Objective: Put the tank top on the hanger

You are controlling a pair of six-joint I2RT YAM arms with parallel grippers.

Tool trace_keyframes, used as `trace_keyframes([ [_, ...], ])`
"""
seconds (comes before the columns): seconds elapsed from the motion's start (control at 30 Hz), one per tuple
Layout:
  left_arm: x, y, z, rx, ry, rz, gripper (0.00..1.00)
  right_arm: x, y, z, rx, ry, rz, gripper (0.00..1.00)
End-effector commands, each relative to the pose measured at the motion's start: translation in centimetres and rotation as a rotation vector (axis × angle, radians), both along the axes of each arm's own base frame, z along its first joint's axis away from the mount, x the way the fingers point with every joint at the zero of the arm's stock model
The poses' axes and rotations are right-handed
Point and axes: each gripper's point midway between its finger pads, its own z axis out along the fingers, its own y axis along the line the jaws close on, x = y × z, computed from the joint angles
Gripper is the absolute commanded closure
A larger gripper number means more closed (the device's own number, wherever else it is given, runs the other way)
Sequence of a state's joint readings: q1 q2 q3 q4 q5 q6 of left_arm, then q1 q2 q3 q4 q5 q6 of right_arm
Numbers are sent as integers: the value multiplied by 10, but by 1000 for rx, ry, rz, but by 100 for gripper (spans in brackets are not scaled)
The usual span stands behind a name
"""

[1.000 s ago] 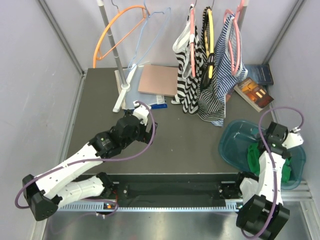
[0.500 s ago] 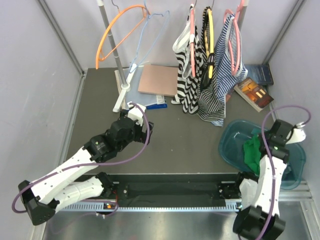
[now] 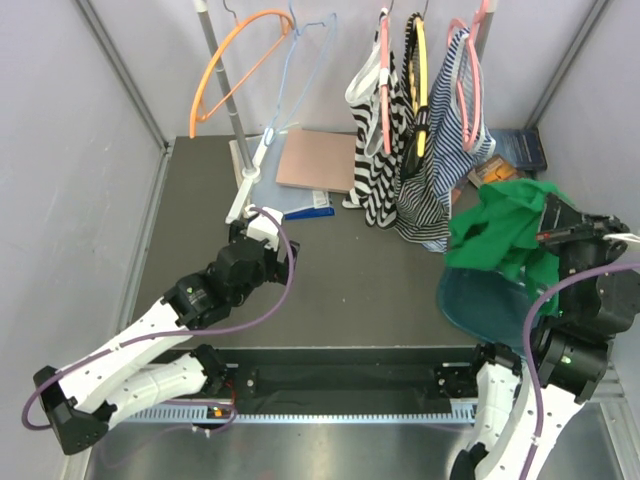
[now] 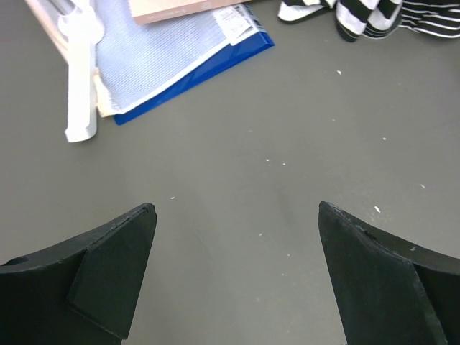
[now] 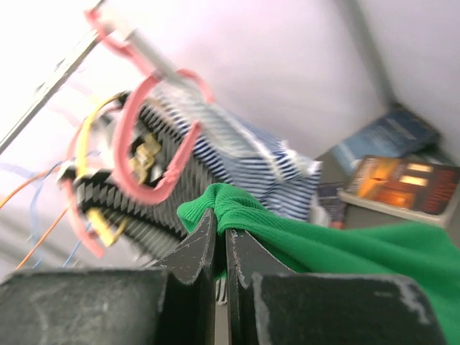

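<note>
**Stock at hand: tank top raised, hanger not yet taken**

1. Tank top (image 3: 497, 232). Bright green. You have it bunched and lifted over the teal basin (image 3: 470, 300) at the right of the counter (image 3: 350, 285). It hangs beside the blue-and-white striped top (image 3: 450, 140). Holding it high probably lets the cloth drop open so an armhole or the neck can be found.

2. Right hand (image 5: 220, 231). Its fingers are pressed together on a fold of the green fabric, as your wrist view shows. The pinch takes only an edge, so the rest of the garment droops below.

3. Hanger (image 3: 300, 80). Thin and light blue. It is hooked on the rail at the far left, just beside the orange hanger (image 3: 228, 68), and well apart from the tank top. Nothing holds it.

4. Left hand (image 4: 236, 210). Its fingers stand wide apart with nothing between them. It sits well above bare counter near the white stand foot (image 4: 80, 72) and a blue folder (image 4: 187, 61). That puts it on the hanger's side, likely so you can reach up for it.

5. Remaining: bring the hanger and garment together and thread the shoulders.
</note>
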State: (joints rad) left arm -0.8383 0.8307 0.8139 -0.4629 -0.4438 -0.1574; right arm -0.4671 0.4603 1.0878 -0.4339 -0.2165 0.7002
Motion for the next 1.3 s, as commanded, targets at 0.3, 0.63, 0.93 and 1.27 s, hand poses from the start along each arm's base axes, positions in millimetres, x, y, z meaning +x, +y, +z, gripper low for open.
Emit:
trace_keyframes([
  [0.3,13,16,13,7,-80,106,1,-17,100,60,-261,-176,561,100],
  [0.63,18,14,12,10,-72,120,1,7,109,34,-244,-46,713,100],
  [0.93,22,14,6,39,-59,126,1,35,167,-17,-199,127,865,100],
  [1.27,31,62,17,-7,-85,357,1,4,311,-7,-255,143,1137,100],
])
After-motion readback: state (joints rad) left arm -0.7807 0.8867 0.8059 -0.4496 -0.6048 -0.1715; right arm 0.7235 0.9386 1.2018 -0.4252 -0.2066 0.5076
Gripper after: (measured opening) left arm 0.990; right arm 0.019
